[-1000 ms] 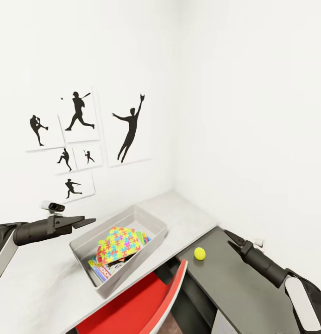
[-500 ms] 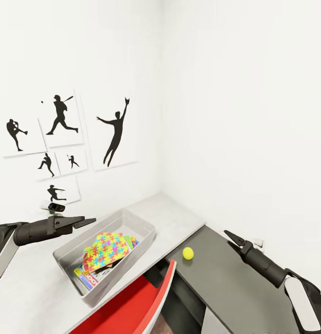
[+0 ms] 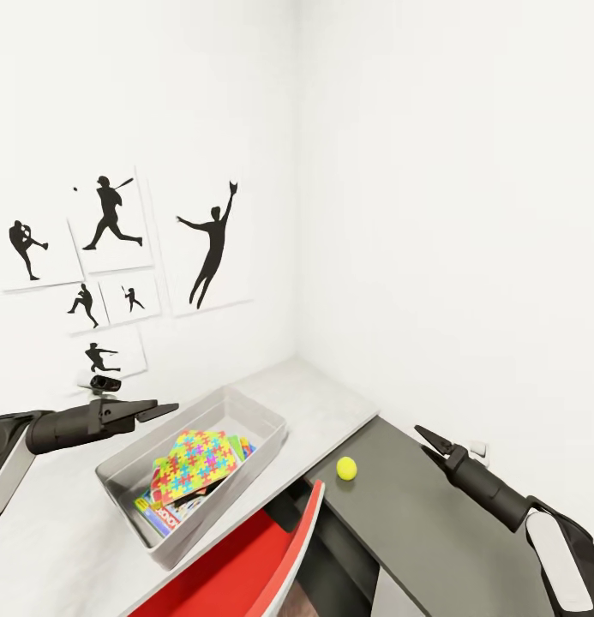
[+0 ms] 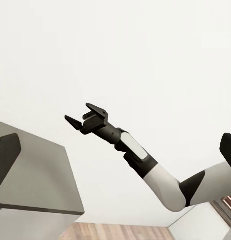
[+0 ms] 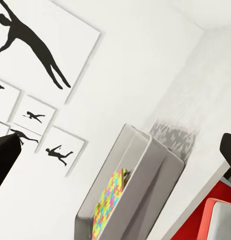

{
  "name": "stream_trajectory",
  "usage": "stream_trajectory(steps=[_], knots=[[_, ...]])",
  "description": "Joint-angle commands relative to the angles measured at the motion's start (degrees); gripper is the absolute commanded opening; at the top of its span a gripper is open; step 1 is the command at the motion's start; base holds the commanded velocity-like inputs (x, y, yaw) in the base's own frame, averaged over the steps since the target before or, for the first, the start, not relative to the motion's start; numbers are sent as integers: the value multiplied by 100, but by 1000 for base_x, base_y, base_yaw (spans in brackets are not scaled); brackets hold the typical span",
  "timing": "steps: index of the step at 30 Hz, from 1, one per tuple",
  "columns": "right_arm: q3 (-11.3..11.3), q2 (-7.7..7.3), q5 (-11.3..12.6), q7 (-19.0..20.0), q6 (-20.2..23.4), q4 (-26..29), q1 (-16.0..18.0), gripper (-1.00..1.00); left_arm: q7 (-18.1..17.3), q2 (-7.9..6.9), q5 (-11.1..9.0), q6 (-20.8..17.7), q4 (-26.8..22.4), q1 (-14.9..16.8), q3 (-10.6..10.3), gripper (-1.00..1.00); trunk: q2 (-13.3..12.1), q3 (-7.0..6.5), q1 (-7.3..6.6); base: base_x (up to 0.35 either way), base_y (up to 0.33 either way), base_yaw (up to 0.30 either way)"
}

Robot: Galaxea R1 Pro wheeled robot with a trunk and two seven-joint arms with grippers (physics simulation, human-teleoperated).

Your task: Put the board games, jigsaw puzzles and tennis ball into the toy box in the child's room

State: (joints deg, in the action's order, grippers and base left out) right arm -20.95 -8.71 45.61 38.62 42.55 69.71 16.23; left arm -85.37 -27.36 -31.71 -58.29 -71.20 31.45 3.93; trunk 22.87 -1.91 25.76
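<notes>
— Where's the tennis ball (image 3: 346, 467)?
— On the dark side unit (image 3: 434, 514), beside the toy box (image 3: 245, 410). My right gripper (image 3: 423, 435) is released; I approach from above, slowly, so it doesn't roll.

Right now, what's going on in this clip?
The robot faces the corner of the child's room with nothing in either gripper. The toy box on the table already holds a jigsaw puzzle lying over game boxes. The tennis ball sits outside it, on the lower dark side unit. The left gripper hovers by the box; the right gripper, open, is near the ball.
</notes>
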Motion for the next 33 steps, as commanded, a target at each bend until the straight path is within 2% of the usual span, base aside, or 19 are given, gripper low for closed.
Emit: stream_trajectory(steps=[1, 8, 18, 33], knots=[[-7, 1, 17, 6, 36, -2, 3, 100, -12, 0, -6, -60, 1, 1, -3, 100, 4, 3, 2, 0, 0, 0], [-5, 6, 11, 6, 34, 4, 3, 100, -7, 9, -3, -60, 1, 1, -6, 100, 4, -1, 2, 0, 0, -21], [-5, 3, 9, 5, 34, 0, 3, 100, -6, 11, -4, -60, 1, 1, -6, 100, 4, -35, 2, -73, 0, -188], [-5, 1, 9, 5, 35, 7, 3, 100, -6, 3, -11, -59, 1, 1, -6, 100, 4, -37, 2, -19, 0, -10]])
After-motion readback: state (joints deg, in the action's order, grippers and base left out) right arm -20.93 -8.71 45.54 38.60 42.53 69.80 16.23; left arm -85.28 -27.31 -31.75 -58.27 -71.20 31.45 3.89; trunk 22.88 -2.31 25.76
